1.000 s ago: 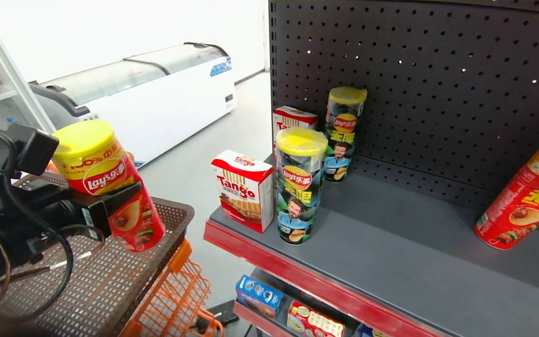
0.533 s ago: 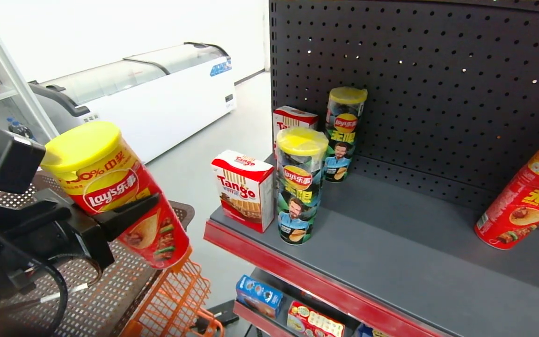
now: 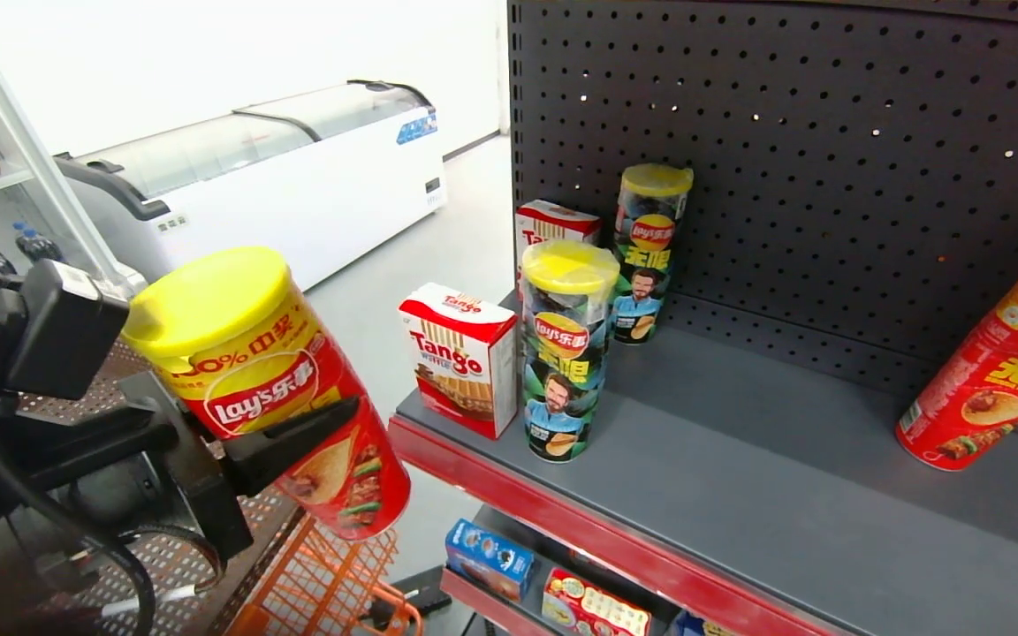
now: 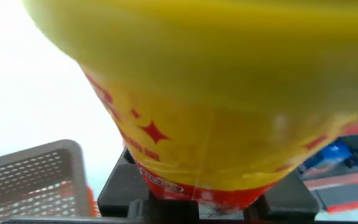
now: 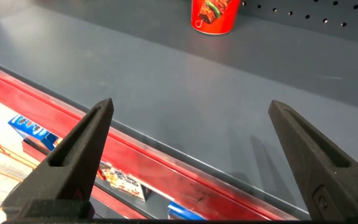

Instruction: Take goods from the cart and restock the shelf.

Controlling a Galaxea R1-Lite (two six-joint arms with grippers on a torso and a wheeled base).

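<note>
One thing had changed against the grey shelf and the cart's brown mesh basket: the red crisp can, a second earlier hanging over the basket, had been carried out past its rim and hung tilted just short of the shelf's red edge. By my judgement the carry was midway and placing had not begun. The left gripper stayed clamped round the can's middle. The right gripper, over the shelf board, stood wide apart and empty

Left hand carried red can toward shelf.

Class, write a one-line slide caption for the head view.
Left gripper holds a tilted red chip can beside the cart, short of the shelf.
</note>
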